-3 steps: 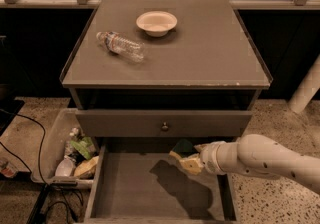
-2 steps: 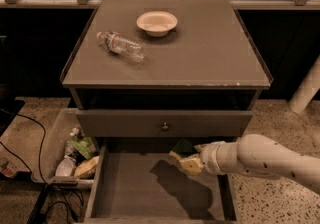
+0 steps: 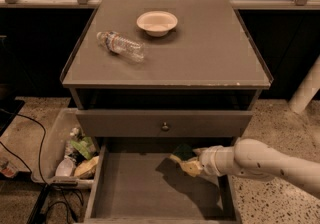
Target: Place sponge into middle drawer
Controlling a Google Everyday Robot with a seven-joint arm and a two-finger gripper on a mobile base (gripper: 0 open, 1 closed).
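Observation:
The sponge [image 3: 183, 154], pale yellow with a dark green layer, is held over the back right part of the open middle drawer [image 3: 135, 188]. My gripper [image 3: 191, 165] reaches in from the right on a white arm and is shut on the sponge, a little above the drawer's grey floor. A shadow of arm and sponge falls on the floor below. The drawer is pulled out wide under the closed drawer front with a small round knob [image 3: 164, 127].
A white bowl [image 3: 157, 22] and a lying plastic bottle [image 3: 120, 45] are on the cabinet top. A bin of bottles and snacks [image 3: 75, 157] stands on the floor at the left, with cables beside it. A white post [image 3: 306, 93] is at the right.

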